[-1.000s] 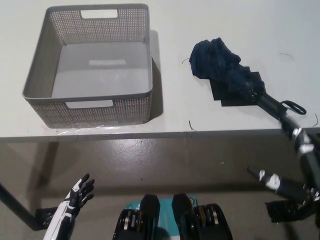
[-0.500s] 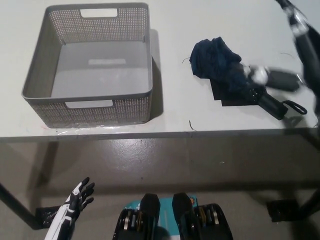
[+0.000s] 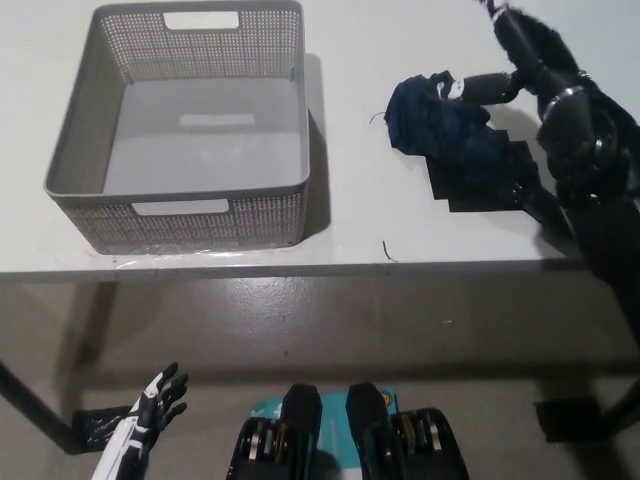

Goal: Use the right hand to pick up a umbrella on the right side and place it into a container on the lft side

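Observation:
A folded dark blue umbrella (image 3: 452,135) lies on the white table (image 3: 360,215) at the right, its handle end hidden under my arm. My black right hand (image 3: 535,70) hovers over the umbrella's right part with fingers spread, one finger reaching toward the fabric; it holds nothing. The grey perforated container (image 3: 185,125) stands empty on the table's left side. My white left hand (image 3: 155,400) hangs low at the bottom left, below the table edge, fingers apart.
The table's front edge runs across the picture at mid height, with grey floor below it. A dark table leg and foot show at the lower left (image 3: 40,425), another foot at the lower right (image 3: 590,415).
My right arm has risen from below the table edge at the lower right and swung over the umbrella, now covering its handle. The umbrella and container have stayed put.

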{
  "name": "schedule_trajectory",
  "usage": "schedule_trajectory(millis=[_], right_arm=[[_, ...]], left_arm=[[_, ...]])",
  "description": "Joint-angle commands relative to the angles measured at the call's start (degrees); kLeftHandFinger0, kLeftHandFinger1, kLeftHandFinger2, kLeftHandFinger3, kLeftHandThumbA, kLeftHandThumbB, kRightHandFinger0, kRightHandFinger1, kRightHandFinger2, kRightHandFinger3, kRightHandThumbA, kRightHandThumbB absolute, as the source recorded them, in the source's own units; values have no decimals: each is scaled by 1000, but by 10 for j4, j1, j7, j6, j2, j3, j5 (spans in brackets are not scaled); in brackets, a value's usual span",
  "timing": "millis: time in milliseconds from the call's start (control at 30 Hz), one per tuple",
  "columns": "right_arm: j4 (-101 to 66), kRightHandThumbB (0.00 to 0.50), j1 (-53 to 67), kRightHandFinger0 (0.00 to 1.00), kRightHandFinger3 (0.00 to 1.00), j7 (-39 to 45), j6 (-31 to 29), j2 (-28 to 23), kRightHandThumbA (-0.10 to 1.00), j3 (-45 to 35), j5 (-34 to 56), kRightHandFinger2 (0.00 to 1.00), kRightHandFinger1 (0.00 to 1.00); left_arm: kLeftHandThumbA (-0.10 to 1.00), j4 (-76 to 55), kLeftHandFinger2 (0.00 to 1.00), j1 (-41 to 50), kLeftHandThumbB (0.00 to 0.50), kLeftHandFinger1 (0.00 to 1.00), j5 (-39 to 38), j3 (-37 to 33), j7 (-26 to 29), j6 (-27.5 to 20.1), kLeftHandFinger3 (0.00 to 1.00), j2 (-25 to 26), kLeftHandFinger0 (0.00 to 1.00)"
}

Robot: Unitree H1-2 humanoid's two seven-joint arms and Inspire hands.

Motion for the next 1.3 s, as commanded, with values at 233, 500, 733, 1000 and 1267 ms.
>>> schedule_trajectory(millis=[233, 500, 733, 1000, 1267], right_arm=[[310, 470, -125, 1000, 1000, -89, 25, 35, 1000, 83, -39, 1000, 1000], [379, 500, -108, 1000, 1000, -95, 3, 47, 1000, 89, -11, 1000, 1000], [406, 349, -73, 820, 1000, -158, -40, 64, 283, 70, 19, 1000, 937], [401, 211, -51, 0, 612, -306, -137, 61, -100, 16, 55, 346, 11], [383, 185, -72, 0, 772, -370, -178, 59, -100, 4, 55, 774, 192]], left_arm=[[1000, -35, 1000, 10, 49, 1000, 3, -5, -8, -24, 1000, 4, 1000], [1000, -35, 1000, -2, 55, 1000, -7, -9, -19, -20, 1000, 10, 1000], [1000, -28, 1000, -5, 67, 1000, 1, -11, -20, -25, 1000, 9, 1000], [1000, -32, 1000, -11, 56, 1000, -7, -8, -23, -17, 1000, 13, 1000], [1000, -26, 1000, -6, 52, 1000, -3, -8, -22, -21, 1000, 10, 1000]])
